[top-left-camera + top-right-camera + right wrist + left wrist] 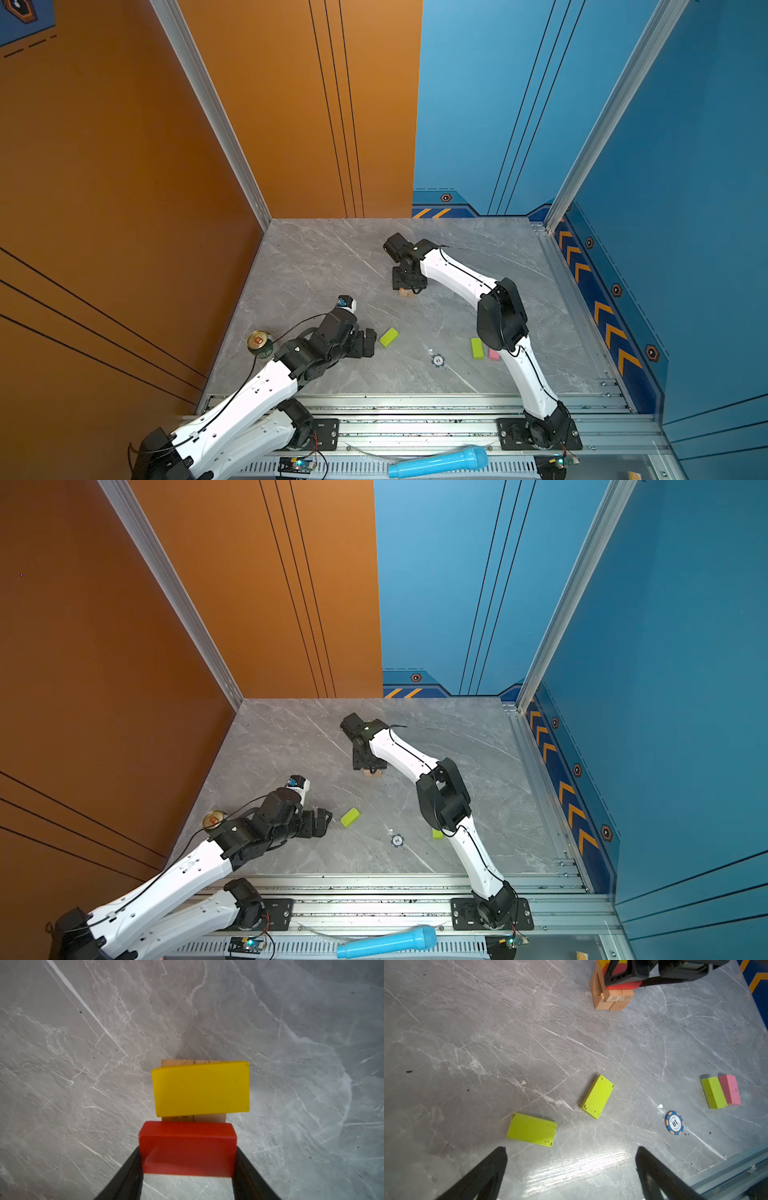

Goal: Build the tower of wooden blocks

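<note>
At tower [612,999], gripping red block [188,1147] by its ends in right fingers [124,1180], long axis parallel to yellow block [200,1088] alongside. Left fingers [483,1176] wide, empty.

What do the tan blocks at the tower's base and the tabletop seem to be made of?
Tan blocks: likely bare wood, matt, printed numbers on the ends. Tabletop: grey marble or an imitation; white veins, a soft glare.

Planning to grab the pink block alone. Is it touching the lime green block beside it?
Not touching. The top left view shows the pink block and the lime green block side by side, long sides facing, a narrow gap between.
</note>
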